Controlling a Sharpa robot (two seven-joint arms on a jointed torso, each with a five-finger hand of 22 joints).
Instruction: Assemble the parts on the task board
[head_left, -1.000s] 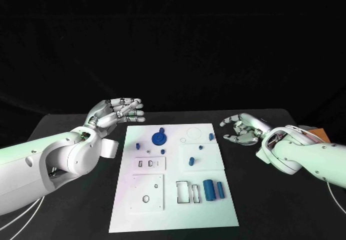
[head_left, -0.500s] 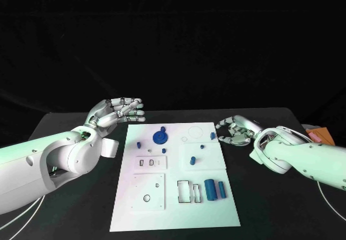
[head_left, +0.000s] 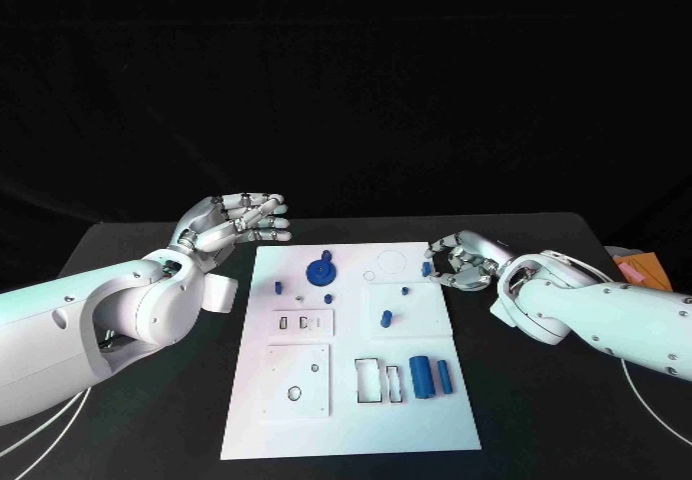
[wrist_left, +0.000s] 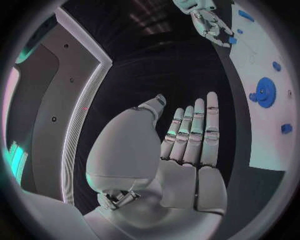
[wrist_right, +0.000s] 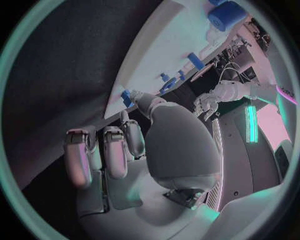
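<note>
On the black counter (head_left: 159, 420), the right hand (head_left: 459, 262), fingers curled and grasping nothing I can see, reaches for the small blue peg (head_left: 427, 269) at the white task board's (head_left: 433, 420) edge and could knock it off, while the left hand (head_left: 231, 226) hovers released.

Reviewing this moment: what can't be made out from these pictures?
- Whether the right hand touches the small blue part at the task board's edge: its fingers cover the spot in the head view, its thumb in the right wrist view.
- Shapes of the tiny parts near the blue gear: too small.
- The orange object: cut off by the right arm.
</note>
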